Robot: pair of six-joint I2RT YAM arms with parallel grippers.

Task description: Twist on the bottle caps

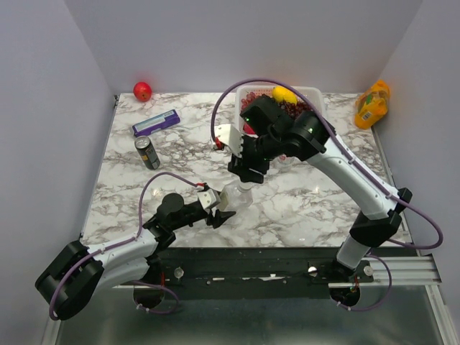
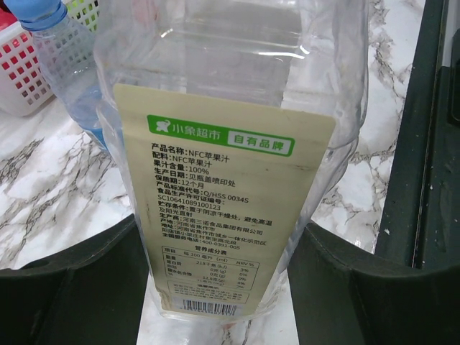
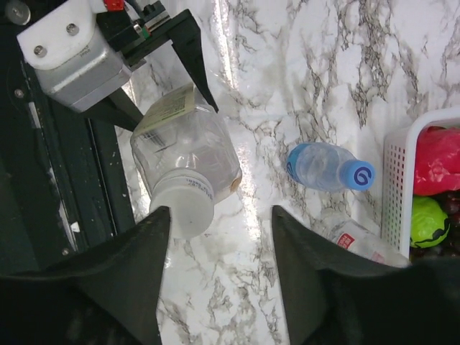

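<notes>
Now | left end effector [image 2: 219, 287] pinching labelled bottle [image 2: 230, 165] near table [image 1: 302, 215] edge | right end effector [image 3: 219, 215] spread beside cap [image 3: 183, 205]

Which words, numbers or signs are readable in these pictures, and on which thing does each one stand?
"小象超市 自有品牌": green badge, label of the clear bottle.
"产品名称:NFC苹果汁": same label.
"果汁含量:100%": same label.
"保质期:12个月": same label.
White "G"-like sign: blue cap.
Nutrition table, barcode digits: too small to read.

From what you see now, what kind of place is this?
Probably a robot test cell, not a home: plain walls enclose a marble-pattern table, with two robot arms mounted at its edge.
</notes>
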